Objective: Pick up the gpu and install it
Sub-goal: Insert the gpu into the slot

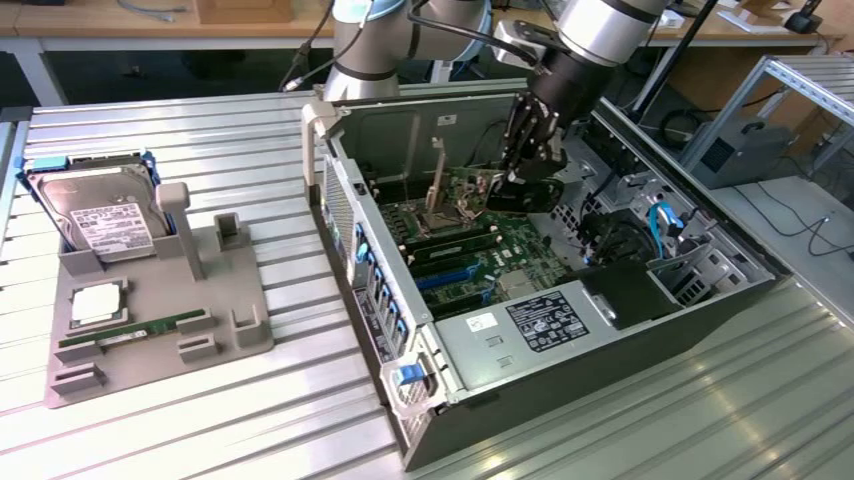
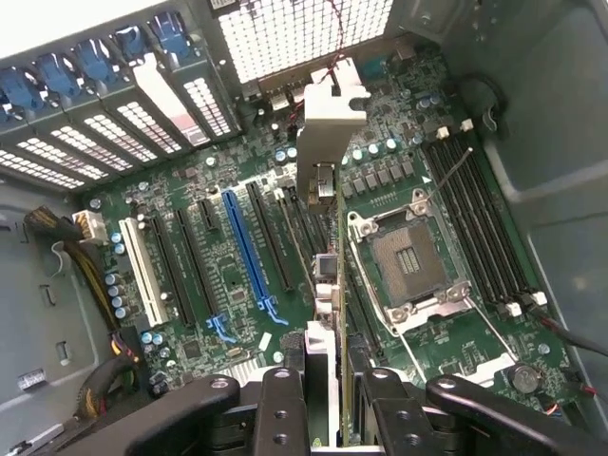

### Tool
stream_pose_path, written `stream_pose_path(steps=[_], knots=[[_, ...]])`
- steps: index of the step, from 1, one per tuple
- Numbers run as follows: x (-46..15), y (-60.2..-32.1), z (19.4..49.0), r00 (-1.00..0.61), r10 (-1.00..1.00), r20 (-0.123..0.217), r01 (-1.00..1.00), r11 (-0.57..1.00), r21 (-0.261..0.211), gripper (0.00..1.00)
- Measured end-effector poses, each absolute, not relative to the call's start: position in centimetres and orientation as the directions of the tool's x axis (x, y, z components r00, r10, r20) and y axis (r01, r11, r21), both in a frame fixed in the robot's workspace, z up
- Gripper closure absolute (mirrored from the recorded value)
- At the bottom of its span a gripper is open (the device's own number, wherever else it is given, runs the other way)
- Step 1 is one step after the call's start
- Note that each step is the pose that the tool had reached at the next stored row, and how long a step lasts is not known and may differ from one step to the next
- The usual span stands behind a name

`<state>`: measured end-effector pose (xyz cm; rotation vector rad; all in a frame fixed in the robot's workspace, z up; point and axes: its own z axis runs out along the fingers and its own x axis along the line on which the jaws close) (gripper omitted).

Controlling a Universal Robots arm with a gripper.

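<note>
The gripper point(image 2: 328, 385) is down inside the open computer case point(image 1: 587, 395). Its fingers point(image 2: 282, 404) are closed part-way on the gpu point(image 2: 326, 190), pinching the thin card by its upper edge. The card hangs on edge above the motherboard point(image 2: 190, 313), with its pale bracket towards the rear slot covers. From the wrist it lines up between the blue slot point(image 2: 245, 252) and the processor socket point(image 2: 408, 256). Whether its lower edge touches a slot cannot be told.

The card looks light and stiff but fragile. The bare board edge is the safest hold, clear of the components and of the contact edge. A thin, smooth card could tilt in so narrow a pinch. The hard drive point(image 1: 100, 215) stands in its grey holder point(image 1: 160, 345) on the table point(image 1: 200, 430).
</note>
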<state>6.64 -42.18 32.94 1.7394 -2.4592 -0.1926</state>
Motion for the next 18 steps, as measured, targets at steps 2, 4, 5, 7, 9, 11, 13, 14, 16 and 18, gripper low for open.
stream_pose_path(steps=[2,4,5,7,9,11,13,14,16,18], knots=[[6.65,-42.18,32.93,-0.320,-0.947,0.027,-0.931,0.320,0.174,0.72],[6.65,-42.18,32.93,-0.309,-0.951,0.027,-0.935,0.309,0.174,0.72],[6.64,-42.18,32.93,-0.303,-0.953,0.027,-0.937,0.303,0.174,0.72],[6.65,-42.18,32.93,-0.296,-0.955,0.027,-0.939,0.296,0.174,0.72],[6.65,-42.18,32.93,-0.285,-0.958,0.027,-0.942,0.285,0.174,0.72],[6.64,-42.18,32.92,-0.269,-0.963,0.027,-0.947,0.270,0.174,0.72],[6.64,-42.18,32.92,-0.256,-0.966,0.027,-0.950,0.257,0.174,0.72],[6.65,-42.18,32.92,-0.252,-0.967,0.027,-0.952,0.252,0.174,0.72],[6.65,-42.18,32.91,-0.235,-0.972,0.027,-0.956,0.236,0.174,0.72],[6.65,-42.18,32.91,-0.222,-0.975,0.027,-0.959,0.224,0.174,0.72]])
